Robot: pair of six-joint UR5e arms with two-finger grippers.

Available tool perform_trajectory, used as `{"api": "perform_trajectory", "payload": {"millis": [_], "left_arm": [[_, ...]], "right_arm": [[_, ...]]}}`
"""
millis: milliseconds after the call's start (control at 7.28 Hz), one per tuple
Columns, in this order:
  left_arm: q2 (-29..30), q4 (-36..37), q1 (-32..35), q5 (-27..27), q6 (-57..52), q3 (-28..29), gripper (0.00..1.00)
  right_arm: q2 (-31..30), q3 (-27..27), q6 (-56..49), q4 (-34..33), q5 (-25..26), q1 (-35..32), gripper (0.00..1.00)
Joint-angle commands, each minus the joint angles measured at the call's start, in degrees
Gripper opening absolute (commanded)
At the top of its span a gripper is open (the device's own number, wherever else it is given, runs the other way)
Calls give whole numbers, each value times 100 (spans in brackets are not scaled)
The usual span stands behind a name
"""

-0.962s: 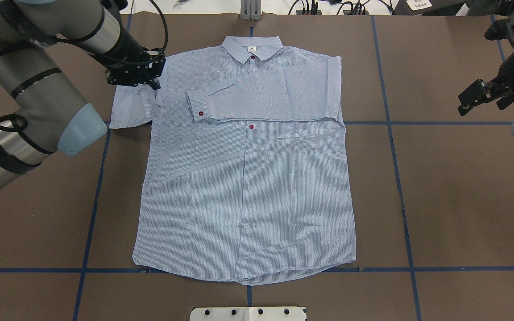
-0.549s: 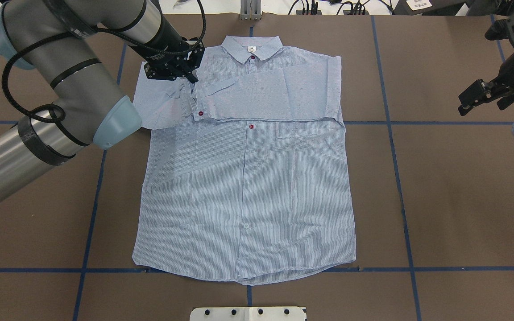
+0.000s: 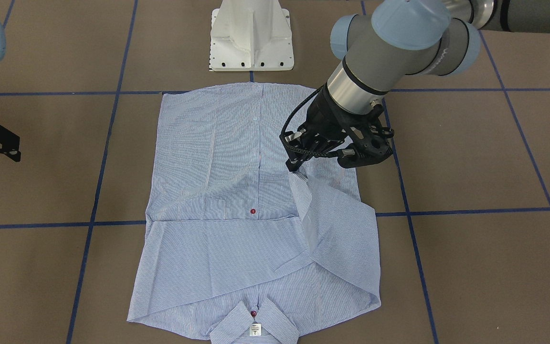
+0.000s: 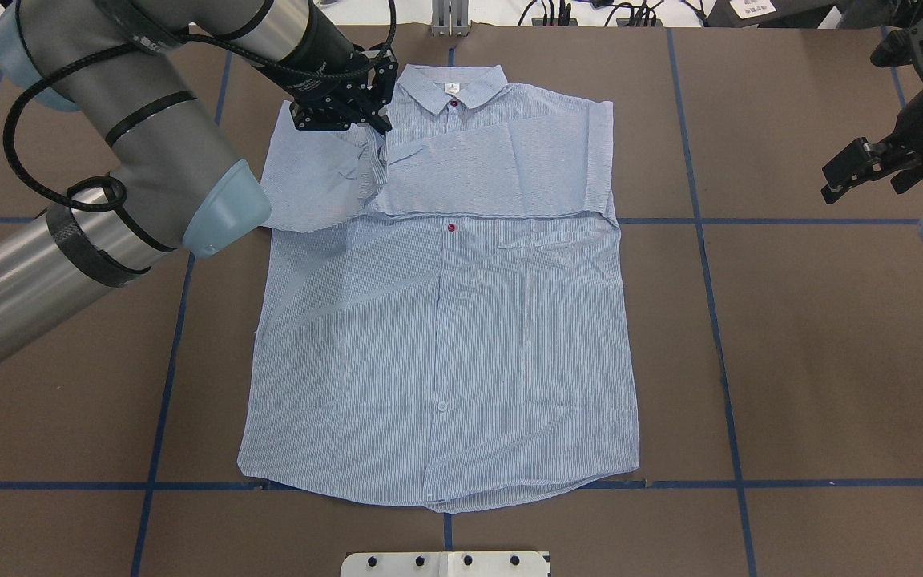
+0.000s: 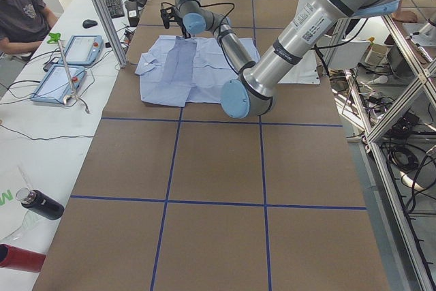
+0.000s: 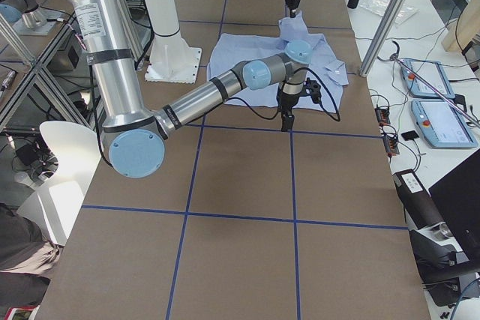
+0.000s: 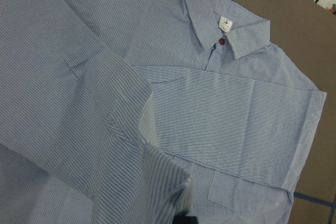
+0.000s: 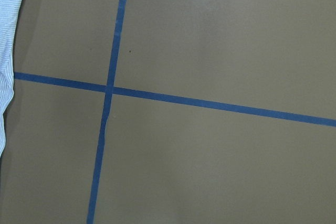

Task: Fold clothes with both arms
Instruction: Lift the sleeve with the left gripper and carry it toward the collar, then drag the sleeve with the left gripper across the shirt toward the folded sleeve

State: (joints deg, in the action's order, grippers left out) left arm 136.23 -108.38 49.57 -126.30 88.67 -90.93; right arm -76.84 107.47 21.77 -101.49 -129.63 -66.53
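- Surface (image 4: pixel 830 361): brown, divided into squares by blue tape lines.
- Shirt (image 4: pixel 445 336): light blue-and-white stripes, spread flat and front up in the middle of the surface, hem toward the edge nearest the robot, neck toward the far edge.
- Left arm (image 4: pixel 157 144): grey tube with light blue caps, reaching from the robot's-left edge over the shoulder of the shirt.
- Right arm (image 6: pixel 112 58): stretched low along the robot's-right edge, clear of the cloth.
- White pedestal (image 3: pixel 251 38): at the middle of the robot's edge, just beyond the hem.
- Folded sleeve (image 4: pixel 493 168): laid flat across the chest, below the collar.
- Lifted sleeve (image 3: pixel 332 224): raised off the surface at its cuff end and drawn inward over the chest, its cloth hanging in a loose fold.
- Left tool (image 3: pixel 298 167): clenched on the cuff of the lifted sleeve, above the shirt.
- Right tool (image 4: pixel 866 180): released, fingers apart with nothing between, hanging over bare surface near the robot's-right edge, well apart from the shirt.
- Collar (image 4: pixel 452 80): flat, close to the far edge.
- Chest pocket (image 4: pixel 534 234): just below the folded sleeve.
- Neck label (image 3: pixel 255 328): small, white, inside the collar.
- Dark red button (image 4: pixel 451 228): on the placket, at the lower edge of the folded sleeve.
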Motion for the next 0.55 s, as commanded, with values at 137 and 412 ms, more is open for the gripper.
{"api": "perform_trajectory", "payload": {"millis": [137,412], "left_arm": [[131,-877,-35,-52,221,662,0],[638,-1455,-53,-52,674,1381,0]], "right_arm": [[3,10,12,-2,-1,0,100],[-58,37,3,-2,8,-18,100]]}}
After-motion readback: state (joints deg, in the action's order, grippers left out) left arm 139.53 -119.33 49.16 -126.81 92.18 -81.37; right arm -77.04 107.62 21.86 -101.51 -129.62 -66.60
